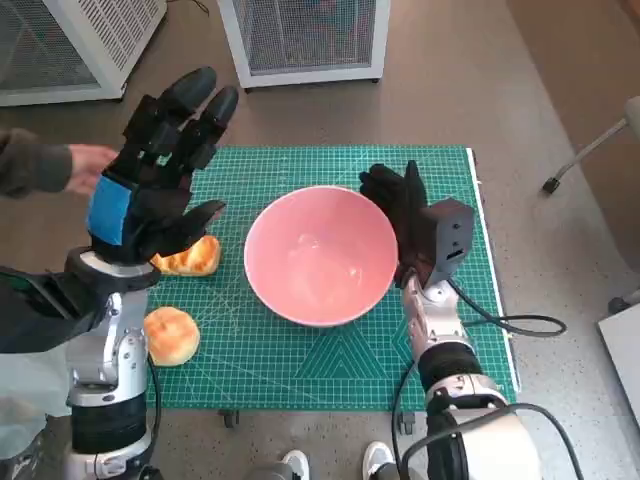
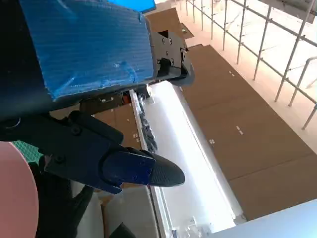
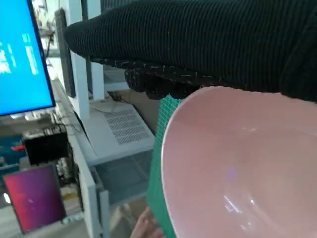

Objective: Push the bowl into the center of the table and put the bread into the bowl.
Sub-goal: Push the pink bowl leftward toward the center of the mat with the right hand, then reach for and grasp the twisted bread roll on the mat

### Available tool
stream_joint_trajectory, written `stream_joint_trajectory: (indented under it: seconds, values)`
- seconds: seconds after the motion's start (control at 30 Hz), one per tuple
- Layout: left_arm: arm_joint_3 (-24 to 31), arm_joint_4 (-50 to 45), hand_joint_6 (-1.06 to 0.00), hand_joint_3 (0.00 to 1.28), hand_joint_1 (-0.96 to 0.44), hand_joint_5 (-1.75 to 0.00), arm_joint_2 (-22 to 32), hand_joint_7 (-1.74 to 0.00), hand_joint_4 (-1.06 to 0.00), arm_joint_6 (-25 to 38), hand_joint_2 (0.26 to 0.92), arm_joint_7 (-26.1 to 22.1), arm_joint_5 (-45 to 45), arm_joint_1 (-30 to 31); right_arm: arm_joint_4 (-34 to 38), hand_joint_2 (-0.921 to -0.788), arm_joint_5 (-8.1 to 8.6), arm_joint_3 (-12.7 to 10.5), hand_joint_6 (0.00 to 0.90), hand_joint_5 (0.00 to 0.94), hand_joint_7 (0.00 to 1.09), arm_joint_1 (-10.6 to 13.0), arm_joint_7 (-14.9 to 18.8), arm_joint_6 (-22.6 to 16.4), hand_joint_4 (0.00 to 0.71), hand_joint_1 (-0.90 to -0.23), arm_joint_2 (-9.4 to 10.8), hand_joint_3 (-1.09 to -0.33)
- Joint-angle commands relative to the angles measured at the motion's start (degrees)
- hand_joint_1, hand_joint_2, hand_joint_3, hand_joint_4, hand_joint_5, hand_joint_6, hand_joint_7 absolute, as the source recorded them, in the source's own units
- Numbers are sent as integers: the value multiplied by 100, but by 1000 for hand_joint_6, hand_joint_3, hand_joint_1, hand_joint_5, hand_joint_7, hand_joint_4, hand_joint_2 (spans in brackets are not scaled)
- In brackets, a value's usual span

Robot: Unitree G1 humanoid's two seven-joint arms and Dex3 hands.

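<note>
A pink bowl (image 1: 320, 255) stands empty near the middle of the green cutting mat (image 1: 300, 370); its inside fills much of the right wrist view (image 3: 237, 163). My right hand (image 1: 398, 205) in the black glove rests against the bowl's right rim, fingers flat, holding nothing. Two bread rolls lie left of the bowl: one (image 1: 190, 257) partly under my left hand, the other (image 1: 171, 335) nearer the front. My left hand (image 1: 160, 170) hovers raised above the mat's left side, fingers spread and empty. The bowl's edge (image 2: 15, 193) shows in the left wrist view.
White mesh cabinets (image 1: 305, 35) stand beyond the mat. A person's hand and sleeve (image 1: 50, 165) reach in at the far left, close to my left hand. A black cable (image 1: 500, 325) trails off the mat's right side. A chair base (image 1: 590, 150) stands at the right.
</note>
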Motion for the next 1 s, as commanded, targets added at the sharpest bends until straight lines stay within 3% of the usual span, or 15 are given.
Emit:
stream_joint_trajectory:
  seconds: [0.03, 0.3, 0.43, 0.57, 0.8, 1.0]
  values:
    - [11, -8, -178, 197, -558, 0, 26, -430, -237, -107, 921, -14, 12, 55, 105, -921, -76, 32, 322, 4, 19, 15, -57, 125, 203, -598, 1, -737]
    - [73, -35, -181, 215, -560, 0, 97, -424, -230, -133, 921, -37, -5, 105, 10, -921, 14, -36, 321, 3, 18, -67, 71, 30, 204, -605, -184, -731]
    - [127, -62, -184, 219, -578, 0, 148, -423, -228, -72, 921, -17, -28, 91, -146, -921, 179, -163, 322, 4, 18, -202, 215, -153, 206, -616, -277, -725]
    - [159, -98, -188, 221, -590, -1, 184, -422, -230, -27, 921, 3, -52, 80, -376, -921, 400, -313, 326, 5, 19, -270, 455, -575, 210, -624, -270, -717]
    - [176, -31, -185, 218, -588, -1, 193, -413, -230, -16, 921, 25, -84, -1, -1044, -921, 919, -431, 311, 2, 11, -232, 1437, -1681, 206, -631, -193, -698]
    - [149, 29, -187, 217, -587, -1, 155, -409, -231, -53, 921, 44, -69, -56, -1885, -921, 1388, -295, 309, 1, 10, -22, 2454, -1981, 196, -614, -178, -700]
